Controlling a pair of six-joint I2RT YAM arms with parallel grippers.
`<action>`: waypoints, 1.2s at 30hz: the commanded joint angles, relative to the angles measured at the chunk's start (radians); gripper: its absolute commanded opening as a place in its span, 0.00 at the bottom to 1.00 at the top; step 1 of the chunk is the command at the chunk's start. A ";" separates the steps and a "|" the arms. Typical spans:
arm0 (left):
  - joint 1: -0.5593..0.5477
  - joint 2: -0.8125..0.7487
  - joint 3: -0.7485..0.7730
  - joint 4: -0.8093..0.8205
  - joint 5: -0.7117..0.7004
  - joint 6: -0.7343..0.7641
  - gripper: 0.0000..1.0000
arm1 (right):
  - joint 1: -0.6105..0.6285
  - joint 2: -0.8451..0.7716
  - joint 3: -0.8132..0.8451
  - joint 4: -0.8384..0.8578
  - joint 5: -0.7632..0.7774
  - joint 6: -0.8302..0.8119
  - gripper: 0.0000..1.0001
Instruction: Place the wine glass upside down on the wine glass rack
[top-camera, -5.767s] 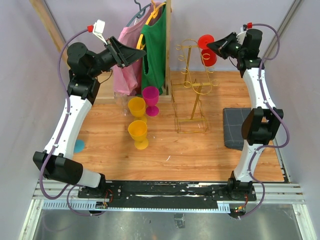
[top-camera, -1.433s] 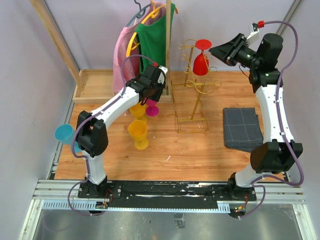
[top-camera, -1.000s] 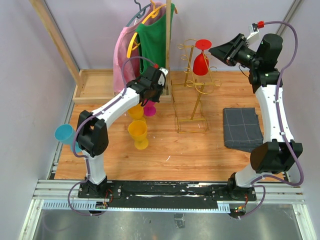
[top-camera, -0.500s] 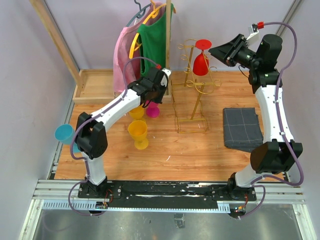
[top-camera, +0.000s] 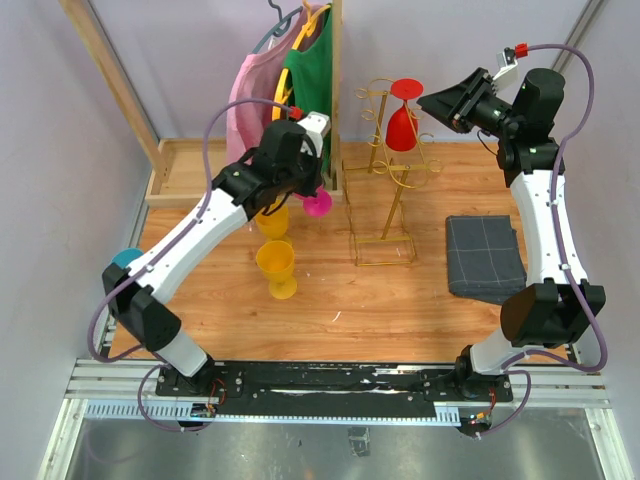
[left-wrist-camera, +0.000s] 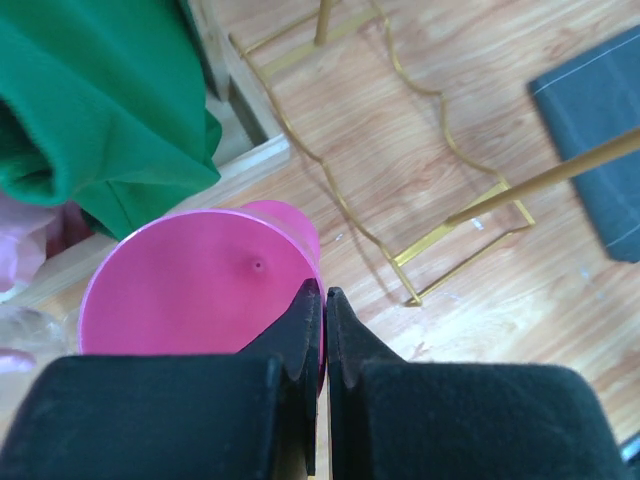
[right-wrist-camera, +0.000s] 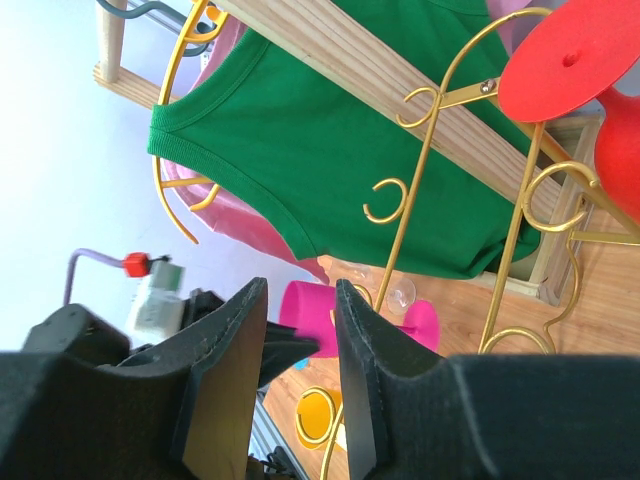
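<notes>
Top view, left tool (top-camera: 303, 188): clenched on the pink wine glass (top-camera: 319, 204), which it holds up off the tabletop (top-camera: 330, 300), just in front of the green garment (top-camera: 312, 90) on the wooden clothes rack (top-camera: 337, 70).
Top view, wine glass rack (top-camera: 397, 195): gold wire stand, upright on the tabletop, right of the pink wine glass and apart from it.
Top view, red glass (top-camera: 402, 115): hangs upside down on an upper arm of the stand, foot on top.
Top view, right tool (top-camera: 432, 100): raised just right of the red glass, fingers parted, nothing between them.
Top view, other things: two yellow glasses (top-camera: 277, 268) stand upright left of the stand; a folded grey cloth (top-camera: 484, 258) lies to its right.
Left wrist view, left tool (left-wrist-camera: 323, 295): fingers pressed together on the rim of the pink wine glass's (left-wrist-camera: 190, 300) bowl, whose open mouth faces the camera.
Left wrist view, wine glass rack (left-wrist-camera: 560, 176): its post and wire base lie beyond the glass, not touching it.
Right wrist view, right tool (right-wrist-camera: 298, 300): released, with a clear gap between the fingers.
Right wrist view, red glass (right-wrist-camera: 565, 60): foot seated in a curl of the wine glass rack (right-wrist-camera: 430, 150).
Right wrist view, pink wine glass (right-wrist-camera: 420, 325): lying near level, past the stand.
</notes>
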 joint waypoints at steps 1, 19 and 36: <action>-0.009 -0.111 -0.008 0.007 0.014 -0.047 0.00 | -0.025 -0.021 0.029 0.031 -0.002 -0.005 0.35; -0.009 -0.412 0.113 0.133 0.267 -0.039 0.00 | -0.023 -0.011 0.033 0.041 -0.009 -0.018 0.36; 0.392 -0.344 -0.128 1.048 0.946 -0.742 0.00 | -0.031 -0.070 -0.017 0.115 -0.028 -0.032 0.37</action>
